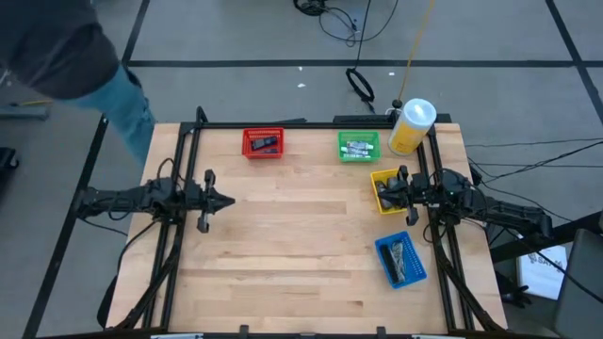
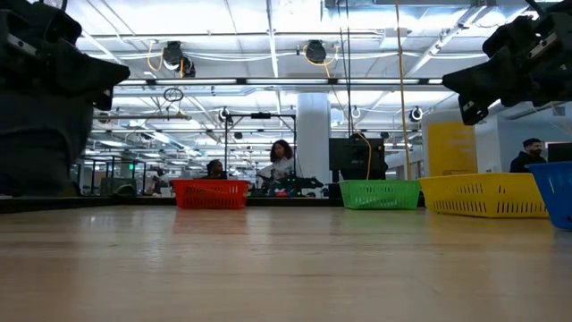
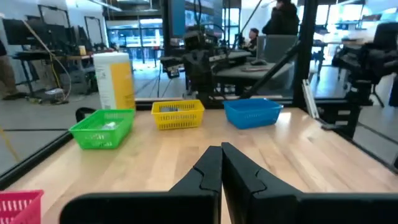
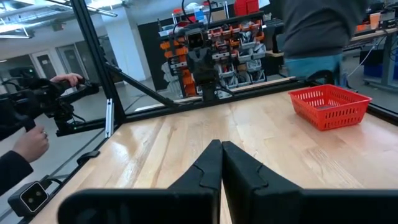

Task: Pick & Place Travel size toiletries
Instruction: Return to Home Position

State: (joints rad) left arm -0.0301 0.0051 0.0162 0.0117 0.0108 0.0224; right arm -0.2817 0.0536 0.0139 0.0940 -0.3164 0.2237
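While both arms are held raised over the desk (image 1: 283, 273), the left gripper (image 1: 229, 200) sits above bare wood on the left side, pointing toward the centre. Its fingers are pressed together, as the left wrist view confirms (image 3: 221, 149). The right gripper (image 1: 382, 190) is over the yellow bin (image 1: 376, 175) at the right side of the desk, and its fingers are likewise closed tip to tip (image 4: 221, 146). The travel size toiletries (image 1: 358, 147) lie inside the bins. Silvery pieces are in the green bin (image 1: 343, 154) at the far edge, and two dark pieces are in the red bin (image 1: 248, 151), which stands to the left of the green one along the same edge. More dark pieces are in the yellow bin, partly hidden under the right gripper. The blue bin (image 1: 386, 268) stands near the right front corner, tilted out of line with the desk edge, and holds dark and silvery items that cannot be told apart from above. A large yellow bottle (image 1: 407, 138) with a white cap stands upright at the far right corner, just beside the green bin. A person (image 1: 104, 71) in a dark top and blue trousers stands off the far left corner. In the right wrist view, a hand (image 4: 28, 144) beyond the desk edge grips a dark device.
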